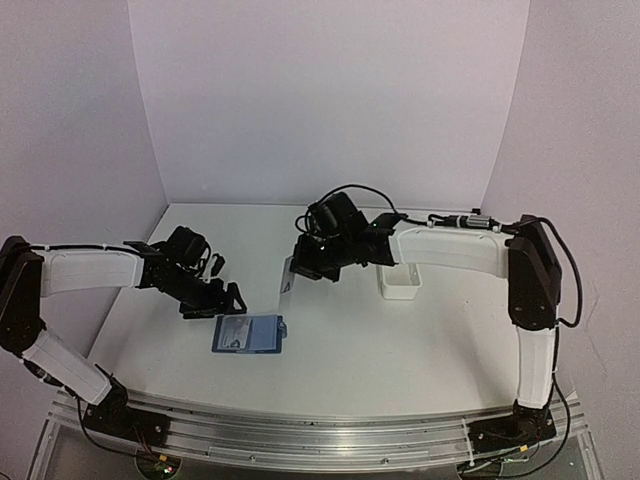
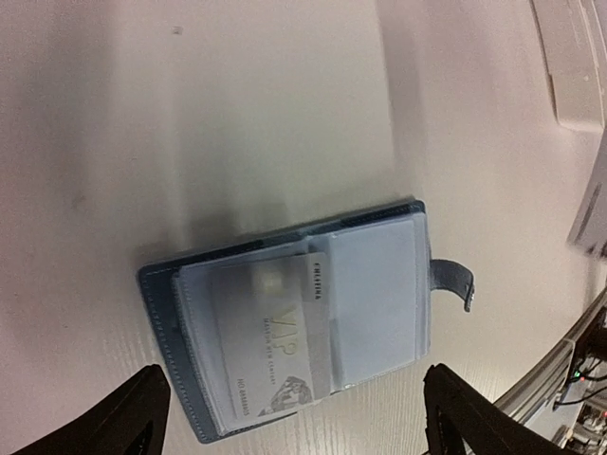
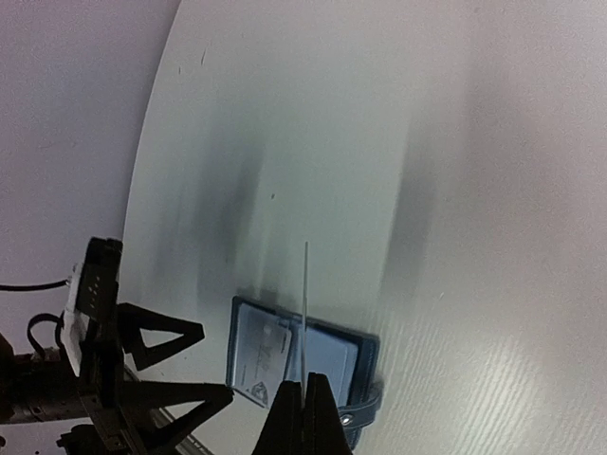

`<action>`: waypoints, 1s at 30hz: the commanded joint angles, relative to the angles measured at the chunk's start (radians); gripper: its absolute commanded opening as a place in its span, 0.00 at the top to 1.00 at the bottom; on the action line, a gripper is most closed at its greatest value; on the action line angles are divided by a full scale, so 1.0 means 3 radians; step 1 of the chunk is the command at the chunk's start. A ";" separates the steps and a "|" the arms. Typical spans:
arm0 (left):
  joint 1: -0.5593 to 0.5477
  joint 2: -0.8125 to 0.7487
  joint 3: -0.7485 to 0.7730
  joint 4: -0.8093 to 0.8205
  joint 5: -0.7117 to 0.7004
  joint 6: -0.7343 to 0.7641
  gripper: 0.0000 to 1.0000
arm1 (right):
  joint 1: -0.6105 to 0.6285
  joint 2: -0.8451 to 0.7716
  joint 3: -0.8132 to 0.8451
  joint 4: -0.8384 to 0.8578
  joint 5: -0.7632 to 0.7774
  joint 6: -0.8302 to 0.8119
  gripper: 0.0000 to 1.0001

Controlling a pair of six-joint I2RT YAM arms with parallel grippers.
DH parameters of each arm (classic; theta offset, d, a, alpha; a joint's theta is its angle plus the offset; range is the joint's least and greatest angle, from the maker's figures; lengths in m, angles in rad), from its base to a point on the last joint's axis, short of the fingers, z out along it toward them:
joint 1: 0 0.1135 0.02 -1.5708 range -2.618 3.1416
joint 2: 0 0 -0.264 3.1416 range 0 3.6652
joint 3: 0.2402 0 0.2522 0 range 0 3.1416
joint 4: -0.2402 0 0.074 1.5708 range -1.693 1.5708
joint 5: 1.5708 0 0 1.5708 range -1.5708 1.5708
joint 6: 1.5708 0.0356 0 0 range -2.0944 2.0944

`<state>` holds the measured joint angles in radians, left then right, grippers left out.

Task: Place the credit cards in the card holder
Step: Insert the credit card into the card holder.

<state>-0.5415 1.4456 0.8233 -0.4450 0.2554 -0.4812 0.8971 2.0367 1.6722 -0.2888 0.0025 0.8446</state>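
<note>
From above, my left gripper [image 1: 215, 303] hovers with its fingers spread and empty, just beside the far-left corner of the card holder [image 1: 249, 335]; the holder lies open on the table [image 1: 400, 350]; my right gripper [image 1: 303, 262] hangs farther back, pressed together on the held card [image 1: 287, 279], with the white tray [image 1: 400, 285] to its right.

My left wrist view shows the tucked card [image 2: 275, 346] sitting in the holder's left half; the right pocket looks vacant.

Only my right wrist view shows the held card edge-on, pinched at its lower end and poised over the holder.

I judge so small a pinch could let the card pivot; coming in steep, its edge could catch the pocket lip and shove the unpinned holder away.
</note>
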 commanded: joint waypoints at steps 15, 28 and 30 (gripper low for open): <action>0.0325 0.0323 -0.0437 0.0117 -0.0201 -0.0139 0.54 | 0.0367 0.0931 0.0299 0.0390 -0.0582 0.0636 1.00; 0.0327 0.0588 -0.0667 0.0711 0.0323 0.0047 0.73 | 0.0497 0.1308 0.0895 0.0327 -0.0660 0.0539 1.00; 0.0327 0.0586 -0.0664 0.0723 0.0384 0.0028 0.77 | 0.0526 0.1375 0.1054 0.0245 -0.0617 0.0565 1.00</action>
<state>-0.4338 1.5703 0.6739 -0.1849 0.3073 -0.4764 1.0201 2.4000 1.8851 -0.2078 -0.1816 1.0197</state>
